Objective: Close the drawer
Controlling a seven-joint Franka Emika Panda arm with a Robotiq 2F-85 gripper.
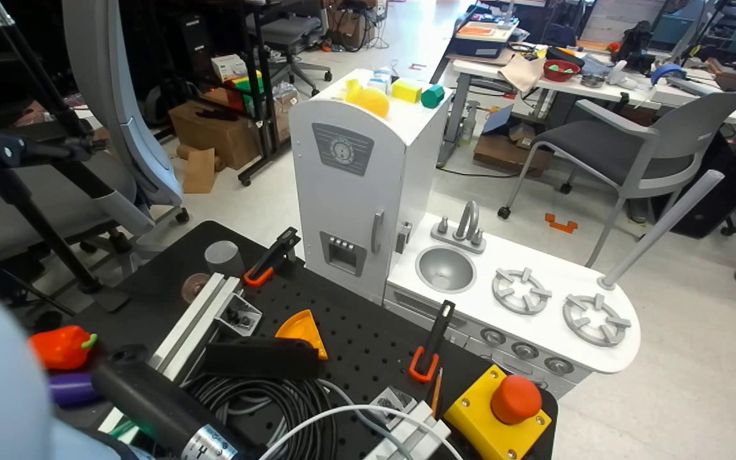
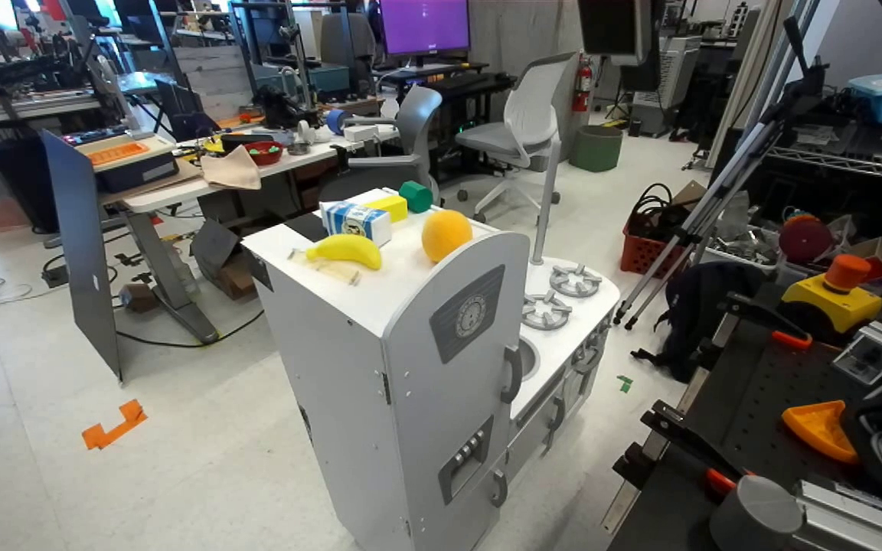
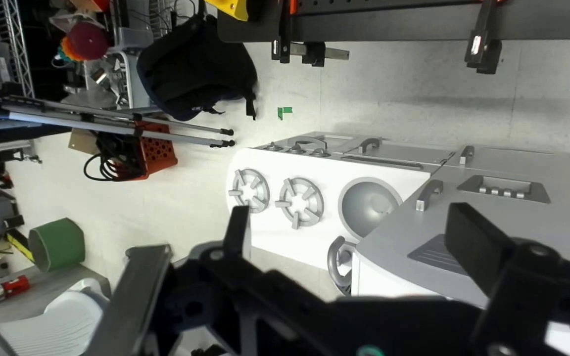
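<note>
The drawer, a tall flat white door panel (image 1: 347, 198) on the toy kitchen cabinet, stands upright and looks flush with the cabinet front. It also shows in an exterior view (image 2: 433, 398) with a grey dial square near its top, a curved grey handle and a dispenser mark lower. In the wrist view the panel (image 3: 403, 232) appears grey at the right, partly hidden by a finger. My gripper (image 3: 349, 215) is open and empty, its fingers wide apart, with the sink and panel in view beyond them and no visible contact. The gripper is out of both exterior views.
A white counter (image 1: 502, 255) with sink and burners adjoins the cabinet. Toy food, including an orange (image 2: 445, 236) and a banana (image 2: 347, 250), sits on the cabinet top. A black pegboard table (image 1: 368, 358) with clamps and a red emergency button (image 1: 516, 398) stands before it.
</note>
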